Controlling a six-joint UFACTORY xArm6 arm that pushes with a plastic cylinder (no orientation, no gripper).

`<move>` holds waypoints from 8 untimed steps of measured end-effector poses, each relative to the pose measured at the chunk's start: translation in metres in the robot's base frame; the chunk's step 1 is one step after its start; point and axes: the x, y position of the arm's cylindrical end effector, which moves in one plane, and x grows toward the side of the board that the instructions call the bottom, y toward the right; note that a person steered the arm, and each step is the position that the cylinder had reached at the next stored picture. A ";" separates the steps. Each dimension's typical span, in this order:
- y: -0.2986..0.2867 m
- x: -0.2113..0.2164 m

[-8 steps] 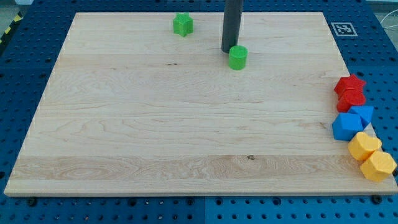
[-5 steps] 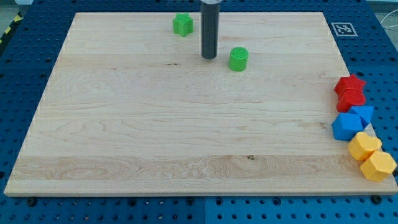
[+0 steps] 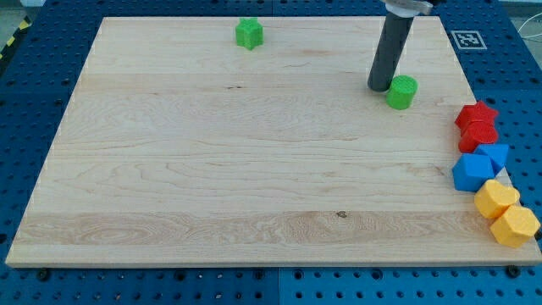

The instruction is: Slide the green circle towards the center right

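Observation:
The green circle (image 3: 402, 91) is a short green cylinder standing on the wooden board at the upper right. My tip (image 3: 379, 86) is the lower end of the dark rod and rests right against the circle's left side. The rod rises toward the view's top right. No gripper shows.
A green star block (image 3: 249, 33) sits near the top edge. At the right edge lie a red star (image 3: 477, 117), a red block (image 3: 479, 136), two blue blocks (image 3: 472, 172) and two yellow blocks (image 3: 495, 199). A marker tag (image 3: 467, 39) is at the board's top right corner.
The green circle has slid right and a little down, from the top middle to the upper right. My tip went from left of it to following it right, staying on its left side.

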 end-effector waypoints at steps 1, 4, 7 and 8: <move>-0.008 0.022; 0.039 0.027; 0.001 0.004; 0.033 -0.012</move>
